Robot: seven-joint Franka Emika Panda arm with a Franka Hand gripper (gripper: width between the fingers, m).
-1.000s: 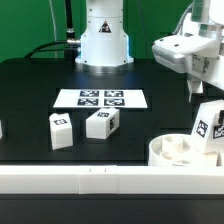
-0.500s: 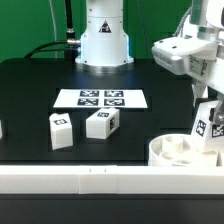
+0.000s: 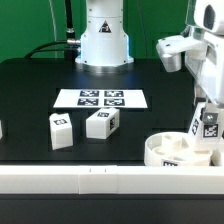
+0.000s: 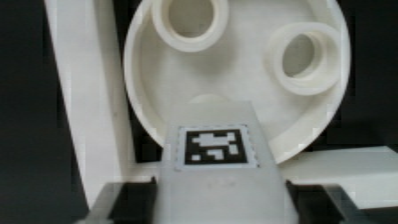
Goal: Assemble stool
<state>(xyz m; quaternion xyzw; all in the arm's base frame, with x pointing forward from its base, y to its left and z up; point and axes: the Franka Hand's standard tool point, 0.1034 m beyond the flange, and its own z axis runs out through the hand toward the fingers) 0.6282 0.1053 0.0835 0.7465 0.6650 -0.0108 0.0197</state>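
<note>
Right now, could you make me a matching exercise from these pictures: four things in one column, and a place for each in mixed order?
Things:
1. seat
2. gripped leg
3. marker board
4. two loose legs

Places:
A. flat on the table, before the robot base
B. between the jaws
C. on the table, between board and rail
D. by the rail, at the exterior view's right

Pairs: 1-D, 2-B, 3-A, 4-C

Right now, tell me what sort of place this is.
Most likely a robotics lab test bench: a robot arm's base stands at the back of a black table with a marker board and tagged white stool legs.
</note>
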